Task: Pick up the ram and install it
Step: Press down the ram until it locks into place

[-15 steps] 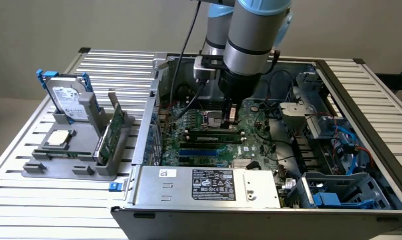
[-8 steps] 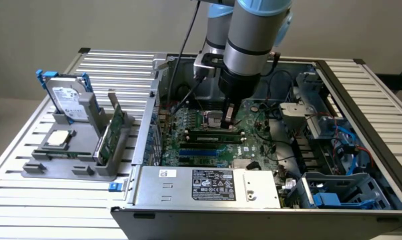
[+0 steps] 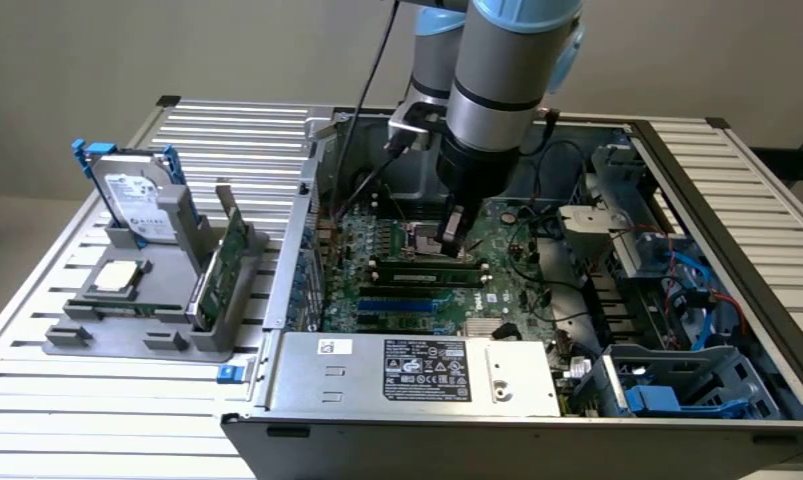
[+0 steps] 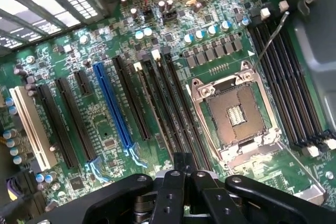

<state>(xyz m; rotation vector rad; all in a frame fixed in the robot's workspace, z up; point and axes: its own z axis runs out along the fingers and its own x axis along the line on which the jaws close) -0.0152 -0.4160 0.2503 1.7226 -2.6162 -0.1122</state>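
Observation:
The ram (image 3: pixel 428 263), a long narrow green stick with dark chips, stands in a slot on the motherboard (image 3: pixel 508 290) inside the open computer case. My gripper (image 3: pixel 452 238) is shut and points straight down, its tip just behind the ram, toward its right end in the exterior view; whether they touch, I cannot tell. In the wrist view the shut black fingers (image 4: pixel 173 182) meet above the dark memory slots beside the CPU socket (image 4: pixel 236 116). There the ram (image 4: pixel 157 108) is a thin edge running toward my gripper (image 4: pixel 182 163). Nothing is held between the fingers.
A grey stand (image 3: pixel 108 340) on the exterior view's left holds a silver hard drive with blue rails (image 3: pixel 137 200), a broad green card (image 3: pixel 221 265) and a processor chip (image 3: pixel 114 280). The power supply (image 3: pixel 415 370) lies at the case's near side. Drive cages and blue and red cables (image 3: pixel 681 290) crowd the right.

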